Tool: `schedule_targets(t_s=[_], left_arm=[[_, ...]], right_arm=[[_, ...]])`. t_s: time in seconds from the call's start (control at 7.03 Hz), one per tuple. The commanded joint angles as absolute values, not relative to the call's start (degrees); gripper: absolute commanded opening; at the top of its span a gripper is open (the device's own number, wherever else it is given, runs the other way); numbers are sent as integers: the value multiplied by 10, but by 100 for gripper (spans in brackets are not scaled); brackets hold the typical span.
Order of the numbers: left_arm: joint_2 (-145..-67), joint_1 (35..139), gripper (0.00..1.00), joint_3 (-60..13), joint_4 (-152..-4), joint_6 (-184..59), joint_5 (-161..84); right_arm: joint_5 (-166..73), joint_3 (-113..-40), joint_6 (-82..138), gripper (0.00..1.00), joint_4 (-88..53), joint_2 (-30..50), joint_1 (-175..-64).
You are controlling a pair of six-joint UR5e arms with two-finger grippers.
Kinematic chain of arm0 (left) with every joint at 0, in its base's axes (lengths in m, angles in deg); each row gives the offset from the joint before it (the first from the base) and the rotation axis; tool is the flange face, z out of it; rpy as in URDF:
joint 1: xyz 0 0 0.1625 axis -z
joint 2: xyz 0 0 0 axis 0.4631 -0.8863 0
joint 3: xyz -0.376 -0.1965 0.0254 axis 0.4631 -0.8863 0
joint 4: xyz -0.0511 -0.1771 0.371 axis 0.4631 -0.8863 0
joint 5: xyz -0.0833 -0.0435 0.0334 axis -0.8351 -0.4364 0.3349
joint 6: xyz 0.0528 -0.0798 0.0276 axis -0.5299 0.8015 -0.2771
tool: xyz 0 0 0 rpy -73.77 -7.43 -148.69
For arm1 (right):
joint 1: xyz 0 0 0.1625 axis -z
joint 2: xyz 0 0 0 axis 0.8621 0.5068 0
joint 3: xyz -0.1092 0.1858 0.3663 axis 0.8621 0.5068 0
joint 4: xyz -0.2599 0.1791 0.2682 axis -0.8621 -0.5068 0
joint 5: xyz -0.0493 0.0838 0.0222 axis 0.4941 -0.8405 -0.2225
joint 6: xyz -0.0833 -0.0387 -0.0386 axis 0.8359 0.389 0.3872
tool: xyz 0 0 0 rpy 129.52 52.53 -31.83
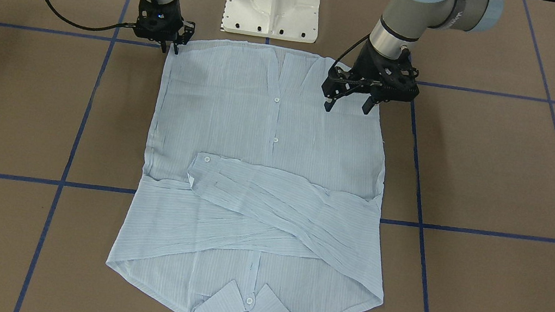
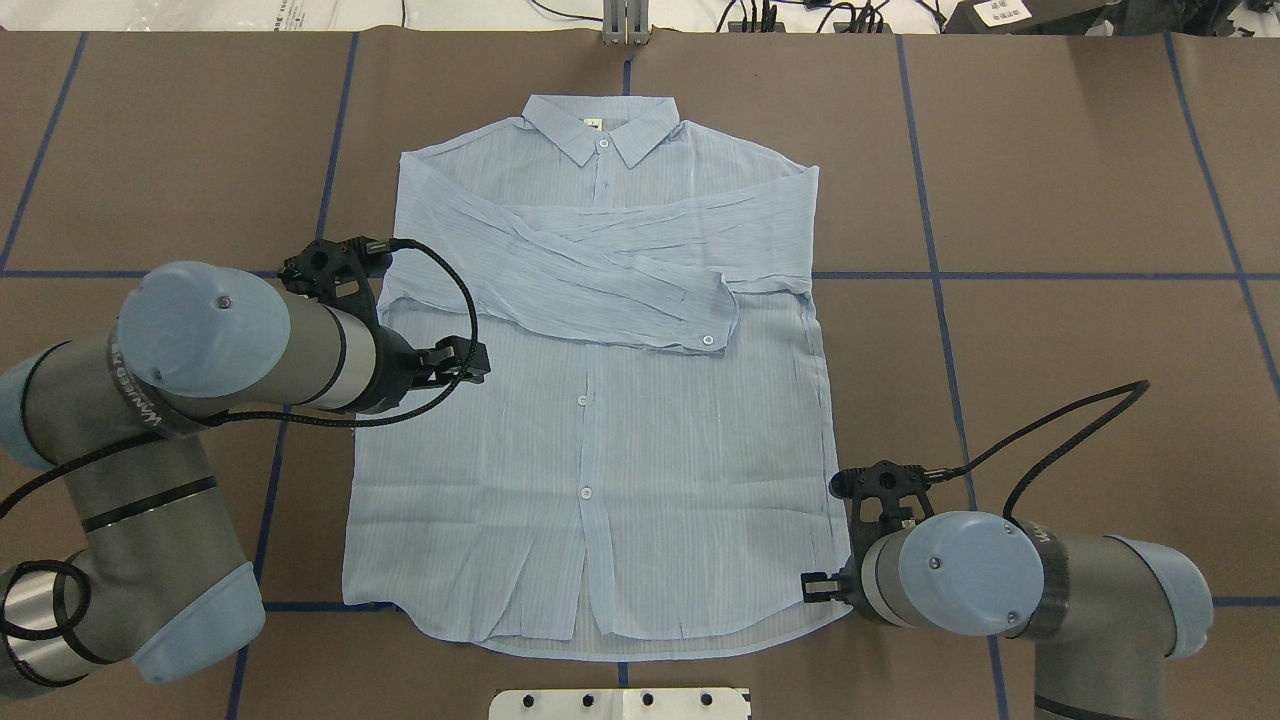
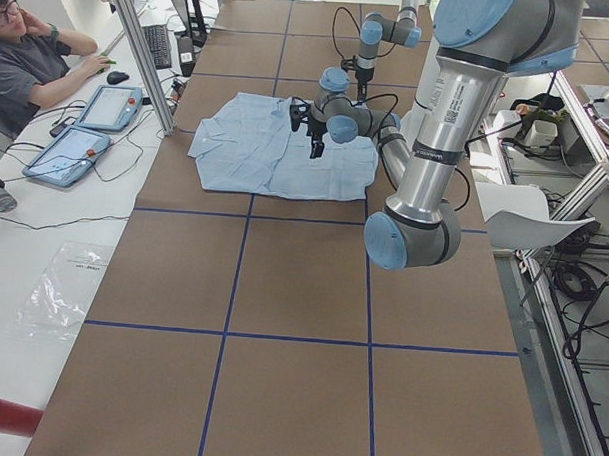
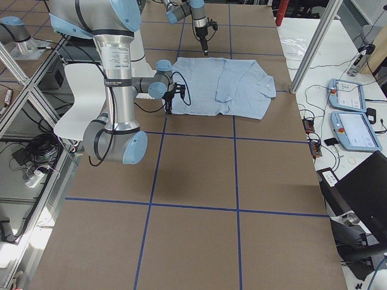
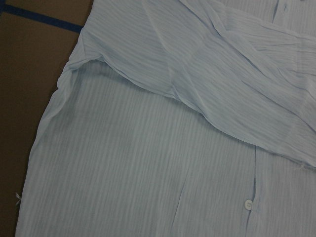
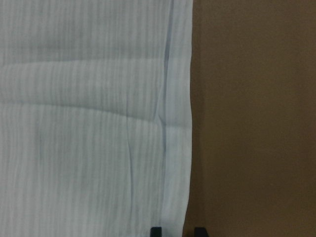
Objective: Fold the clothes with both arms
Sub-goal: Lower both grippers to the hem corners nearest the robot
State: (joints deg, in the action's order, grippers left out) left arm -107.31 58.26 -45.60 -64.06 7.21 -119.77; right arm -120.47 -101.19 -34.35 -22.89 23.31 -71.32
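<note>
The pale-blue shirt (image 1: pixel 263 176) (image 2: pixel 600 470) lies flat on the brown table with its front up. Both sleeves are folded across the chest and the collar (image 2: pixel 600 130) is on the side far from the robot. My left gripper (image 1: pixel 347 108) (image 2: pixel 482 362) hovers open over the shirt's left side, below the folded sleeve, holding nothing. The left wrist view shows shirt fabric (image 5: pixel 148 163) and some of the taped table. My right gripper (image 1: pixel 171 50) (image 2: pixel 812 585) is partly open and closing at the hem corner on the right side. Its fingertips (image 6: pixel 156 231) straddle the shirt's side edge (image 6: pixel 190 123).
The white pedestal base (image 1: pixel 273 1) stands just behind the hem. Blue tape lines (image 2: pixel 1000 275) cross the brown table cover. A person (image 3: pixel 31 48) sits at a side desk with blue tablets (image 3: pixel 88 125). Bare table surrounds the shirt.
</note>
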Motion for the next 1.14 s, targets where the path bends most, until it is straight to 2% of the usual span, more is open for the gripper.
schedule_targets(t_s=[0.0,0.43,0.71,1.0], left_arm=[[-1073,583,100,-455,-641,72,-1198],[-1055,583,100,-455,-642,72,-1197],[-1002,567,100,-476,-649,98,-1195],[-934,487,100,-500,-717,177,-1134]], right_arm=[[-1204,-1014,-343,3,-228,236,-713],[-1195,-1022,-345,0,-227,231,-713],[-1195,-1022,-369,0,-227,225,-712],[-1192,-1022,-369,0,-226,223,-710]])
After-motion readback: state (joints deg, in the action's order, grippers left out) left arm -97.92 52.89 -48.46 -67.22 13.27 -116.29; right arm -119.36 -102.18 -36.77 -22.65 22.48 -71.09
